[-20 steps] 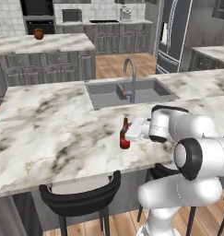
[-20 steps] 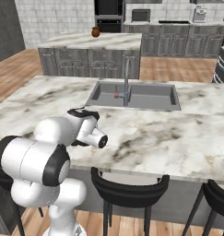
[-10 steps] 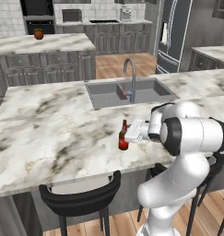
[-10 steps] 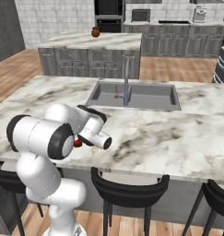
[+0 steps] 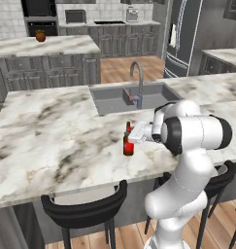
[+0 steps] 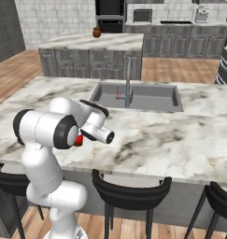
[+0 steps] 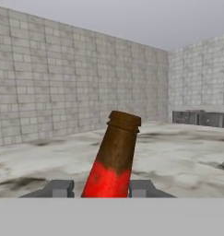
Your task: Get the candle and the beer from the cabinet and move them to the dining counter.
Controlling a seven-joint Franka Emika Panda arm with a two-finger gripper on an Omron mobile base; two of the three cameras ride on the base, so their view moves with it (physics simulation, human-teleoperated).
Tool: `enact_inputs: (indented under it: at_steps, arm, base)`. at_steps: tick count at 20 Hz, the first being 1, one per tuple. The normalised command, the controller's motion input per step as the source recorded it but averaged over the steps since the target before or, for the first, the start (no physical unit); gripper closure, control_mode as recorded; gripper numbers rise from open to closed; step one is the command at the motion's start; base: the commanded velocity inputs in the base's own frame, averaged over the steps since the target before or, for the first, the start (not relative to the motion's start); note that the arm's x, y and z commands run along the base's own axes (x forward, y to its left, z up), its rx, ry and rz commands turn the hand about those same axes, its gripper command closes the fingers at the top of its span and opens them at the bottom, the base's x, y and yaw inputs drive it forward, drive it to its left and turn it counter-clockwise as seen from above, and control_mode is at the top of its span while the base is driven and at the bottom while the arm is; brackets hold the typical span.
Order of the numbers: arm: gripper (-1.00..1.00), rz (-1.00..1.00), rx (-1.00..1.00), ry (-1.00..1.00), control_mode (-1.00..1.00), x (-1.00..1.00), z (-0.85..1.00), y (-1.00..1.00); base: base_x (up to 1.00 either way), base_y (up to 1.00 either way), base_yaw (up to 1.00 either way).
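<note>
The beer is in the gripper over the dining counter, near its front edge, at about seven o'clock from the sink and the tap. In the left base view the arm is bending over the marble from the lower right, and the gripper is sitting level with the bottle's shoulder, at three o'clock from it, its white hand pointing toward the bottle.

In the hand view the bottle is rising between the two grey fingertips, leaning a little toward one o'clock, brown neck on top and red label at the base. One fingertip is showing at eight o'clock of the label and the other at four o'clock. A thin gap seems to be showing on each side of the glass, but the claw is holding the bottle.

In the right base view a small patch of red label is peeking out beside the robot's big elbow joint, which is covering the rest of the bottle; the counter's marble is stretching away to three o'clock. A dark stool is standing under the counter's front edge, at seven o'clock from the bottle in the left base view. On the far island at eleven o'clock a round brownish thing is sitting; it is too small to name.
</note>
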Motion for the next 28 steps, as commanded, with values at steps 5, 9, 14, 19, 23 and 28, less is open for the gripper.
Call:
enact_inputs:
  at_steps: [5, 9, 14, 19, 23, 28]
  arm:
    - [1.0, 0.0, 0.0, -0.01, -1.0, 0.07, -0.02, 0.0]
    - [1.0, 0.0, 0.0, -0.07, -1.0, 0.0, 0.0, 0.0]
    - [1.0, 0.0, -0.02, -0.08, -1.0, 0.0, 0.0, 0.03]
    - [1.0, 0.0, 0.0, -0.09, -1.0, 0.0, -0.01, 0.0]
    - [1.0, 0.0, 0.0, -0.02, -1.0, 0.0, -0.01, 0.0]
    - [-1.0, 0.0, 0.0, 0.0, -1.0, 0.0, 0.0, 0.0]
  base:
    - [0.0, 0.0, 0.0]
    - [0.0, 0.0, 0.0]
    - [0.0, 0.0, 0.0]
    - [0.0, 0.0, 0.0]
    - [0.0, 0.0, 0.0]
    - [0.0, 0.0, 0.0]
